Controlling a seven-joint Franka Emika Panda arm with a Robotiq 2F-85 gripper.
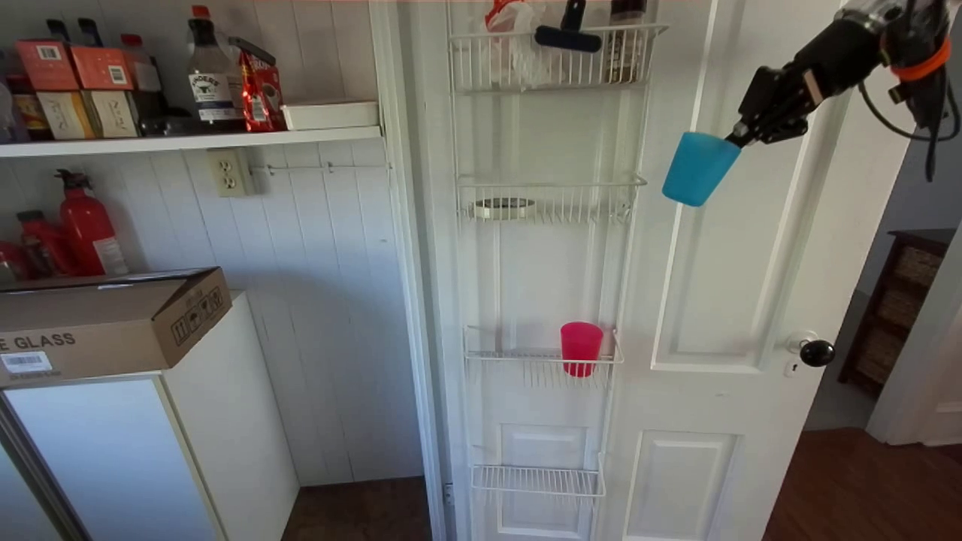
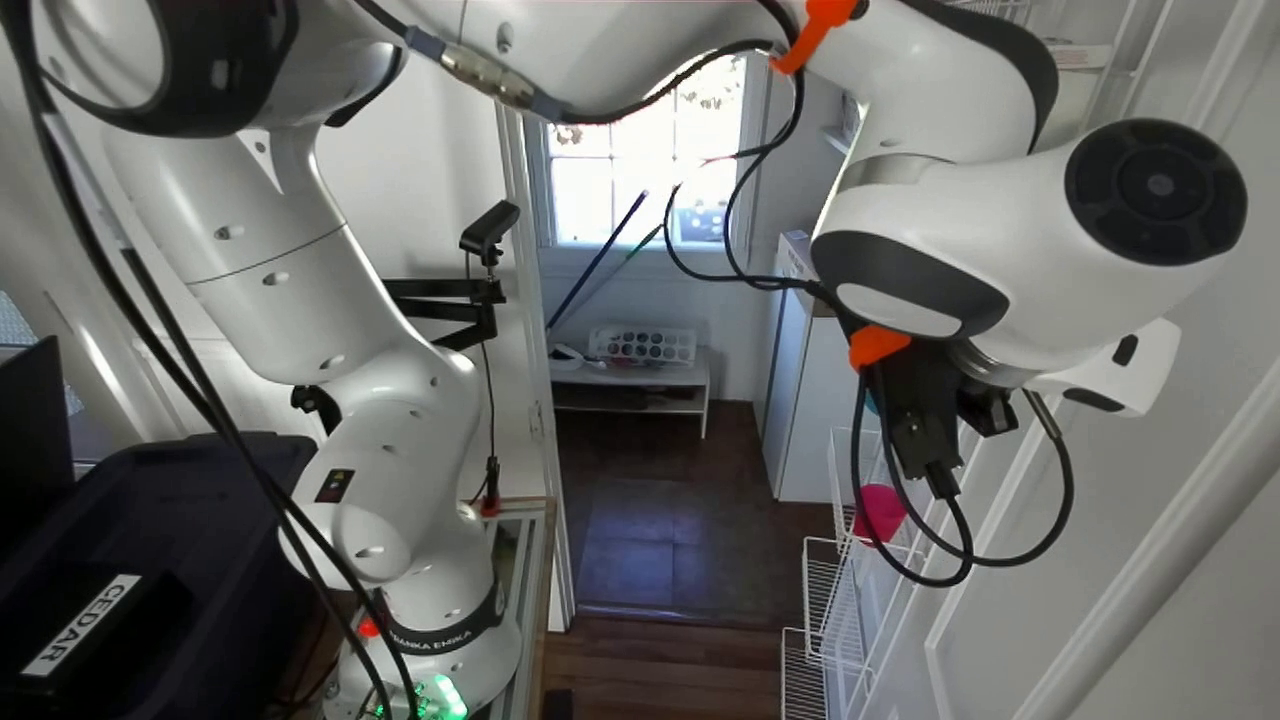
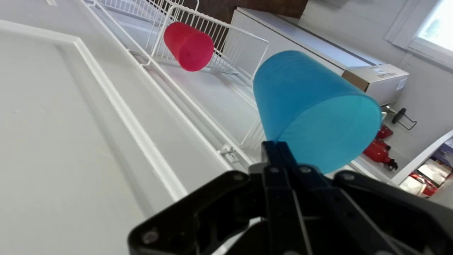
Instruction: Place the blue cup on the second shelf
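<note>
Aloft at upper right of the frame in an exterior view, the gripper (image 1: 737, 138) pinches the tilted blue cup (image 1: 700, 170) by its rim, right of the second shelf (image 1: 577, 201).

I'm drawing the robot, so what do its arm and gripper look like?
The arm is smooth, rounded white with dark caps, black cables, orange straps and "EMIKA" on a dark band. The gripper is black, with narrow fingers and round bolt heads.

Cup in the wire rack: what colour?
Pinkish red; that cup shows best in the wrist view.
</note>
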